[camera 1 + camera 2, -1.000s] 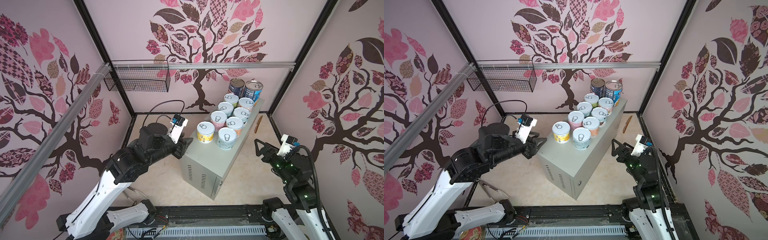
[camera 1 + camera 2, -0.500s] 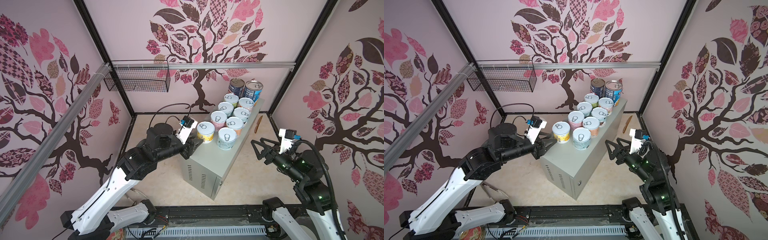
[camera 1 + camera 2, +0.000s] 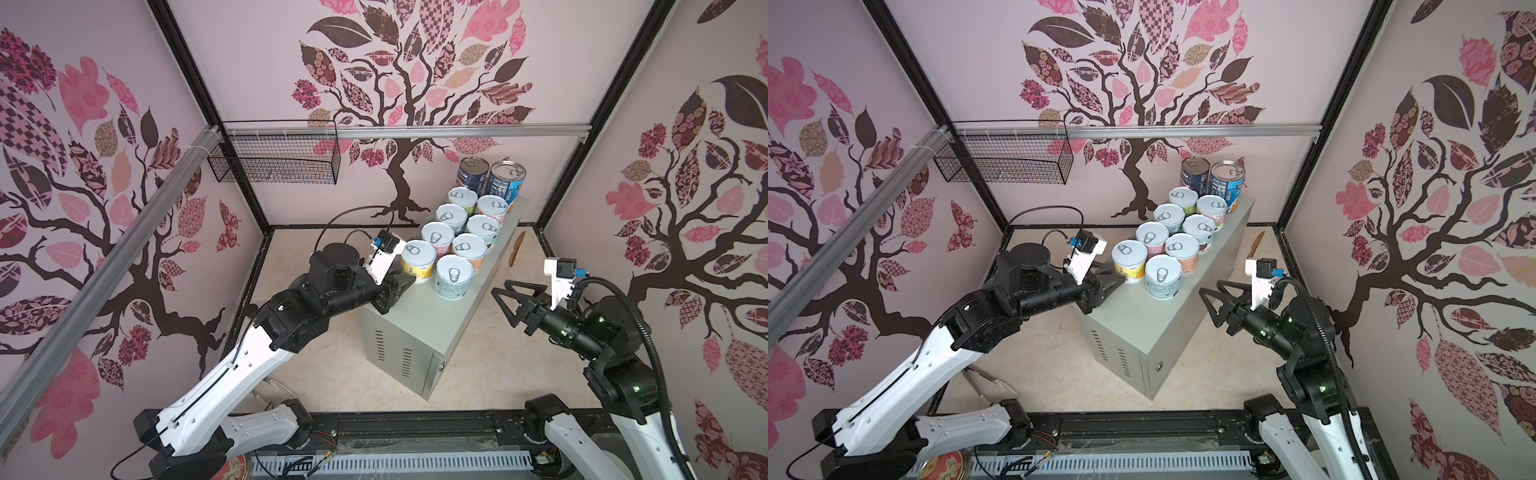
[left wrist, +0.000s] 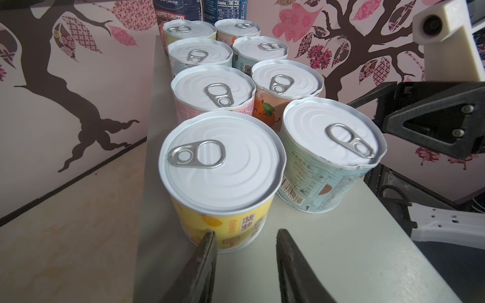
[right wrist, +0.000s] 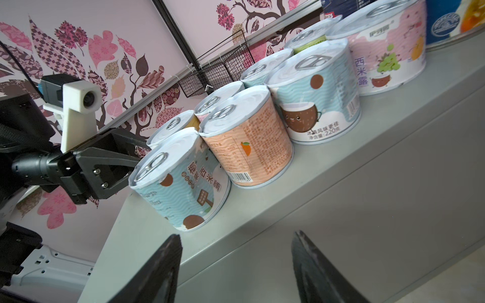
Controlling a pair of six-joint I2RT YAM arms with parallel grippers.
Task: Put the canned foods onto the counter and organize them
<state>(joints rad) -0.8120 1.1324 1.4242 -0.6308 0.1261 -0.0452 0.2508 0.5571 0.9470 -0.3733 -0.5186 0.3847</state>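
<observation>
Several canned foods stand in two rows on the counter (image 3: 419,332) (image 3: 1133,328), with two tall dark blue cans (image 3: 505,180) at the far end. At the near end of the rows stand a yellow can (image 3: 417,262) (image 4: 223,170) and a pale teal can (image 3: 453,276) (image 5: 181,181). My left gripper (image 3: 409,277) (image 4: 245,234) lies low over the counter top at the yellow can's base. Its jaws are narrowly apart and empty, and one fingertip (image 4: 210,236) touches or nearly touches the can. My right gripper (image 3: 498,286) (image 5: 237,234) hovers open beside the counter's right edge, short of the teal can.
A black wire basket (image 3: 274,162) hangs on the back-left rail. A small wooden knife (image 3: 515,249) lies on the floor behind the right arm. A flat round tin (image 3: 942,465) sits at the front edge by the left arm's base. Both arms flank the counter's near end.
My left gripper has moved forward over the counter up to the yellow can, its jaws narrowing. The right gripper has come in toward the counter's side, its jaws narrowing too.
</observation>
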